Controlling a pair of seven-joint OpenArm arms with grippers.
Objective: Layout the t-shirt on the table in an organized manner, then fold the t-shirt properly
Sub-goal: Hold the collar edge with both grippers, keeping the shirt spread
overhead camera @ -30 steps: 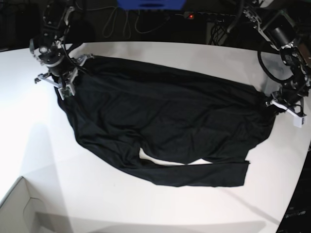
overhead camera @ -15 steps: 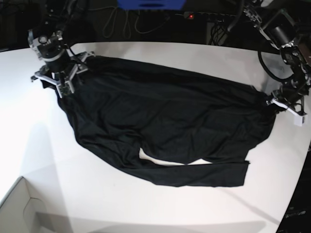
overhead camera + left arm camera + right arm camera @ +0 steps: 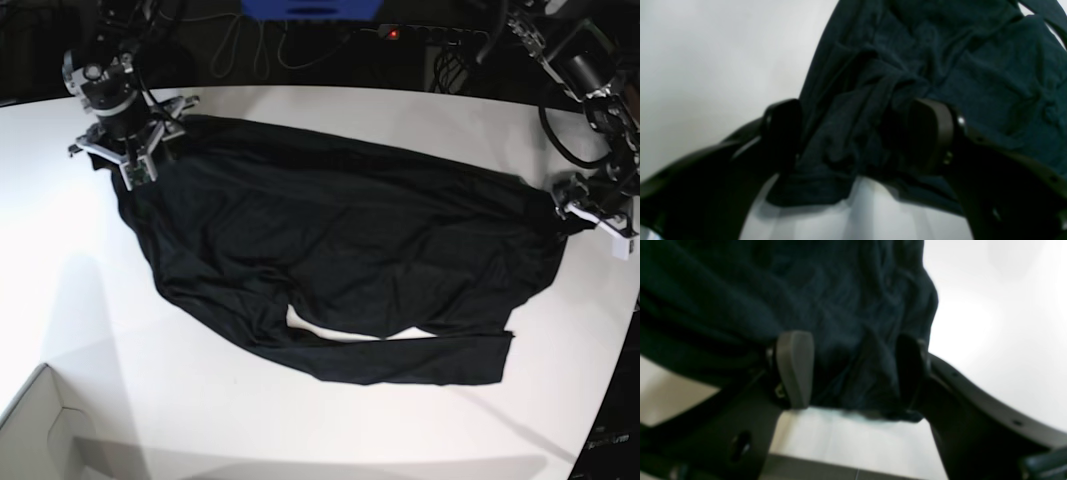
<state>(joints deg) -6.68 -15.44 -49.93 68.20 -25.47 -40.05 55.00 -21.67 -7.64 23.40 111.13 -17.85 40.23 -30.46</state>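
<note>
My worktop (image 3: 330,440) is a wide white surface with a curved far edge. The black t-shirt (image 3: 340,250) lies spread flat across it — wrinkled, one long sleeve stretched along its near side. At the near left corner sits what looks like a white box (image 3: 40,425).

One black t-shirt (image 3: 340,250), one white tabletop (image 3: 300,420), two pincers: left pincer (image 3: 597,210), right pincer (image 3: 128,150). One white box corner (image 3: 40,430) at seven o'clock.
</note>
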